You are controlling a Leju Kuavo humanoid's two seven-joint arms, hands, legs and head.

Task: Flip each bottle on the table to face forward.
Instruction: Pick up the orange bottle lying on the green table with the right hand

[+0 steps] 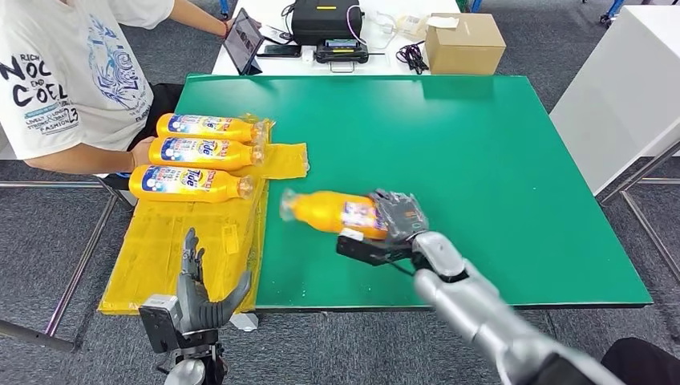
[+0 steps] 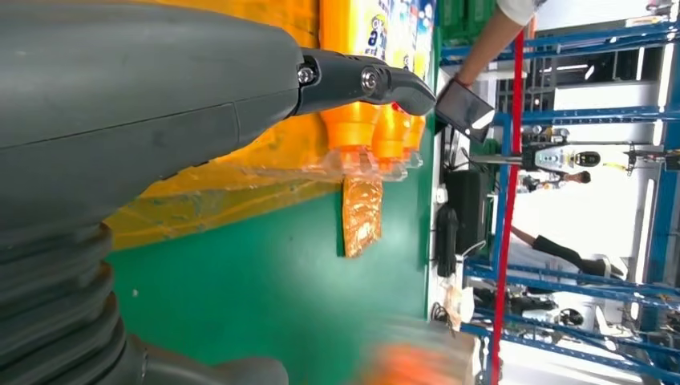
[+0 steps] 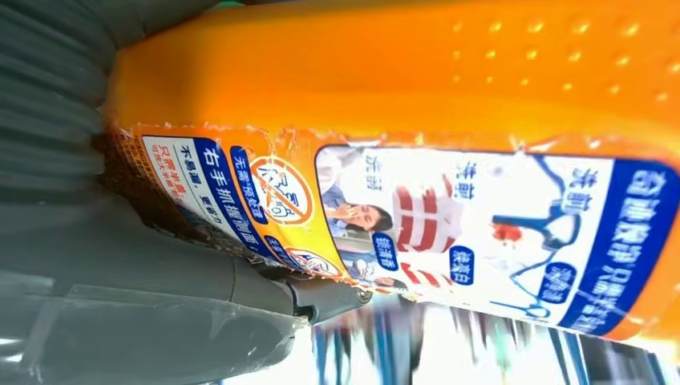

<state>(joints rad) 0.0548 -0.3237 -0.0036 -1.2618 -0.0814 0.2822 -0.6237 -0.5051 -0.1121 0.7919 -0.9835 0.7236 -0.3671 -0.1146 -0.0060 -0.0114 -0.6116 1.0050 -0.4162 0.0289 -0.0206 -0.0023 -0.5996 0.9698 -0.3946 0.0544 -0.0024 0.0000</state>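
At table centre, right hand [image 1: 398,218] grips orange bottle [image 1: 329,212] by base, cap toward 9 o'clock; smooth, slippery plastic, likely heavy with liquid, so hold mid-body. Left hand [image 1: 196,293] spread, empty.

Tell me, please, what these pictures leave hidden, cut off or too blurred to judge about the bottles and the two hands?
- Held bottle: cap end blurred in the head view; right hand covers its base.
- Same bottle's label: the right wrist view cuts it off at the edge.
- Three bottles on the yellow sheet: small print too small.
- Left hand: its foremost finger hides those behind it in the left wrist view.
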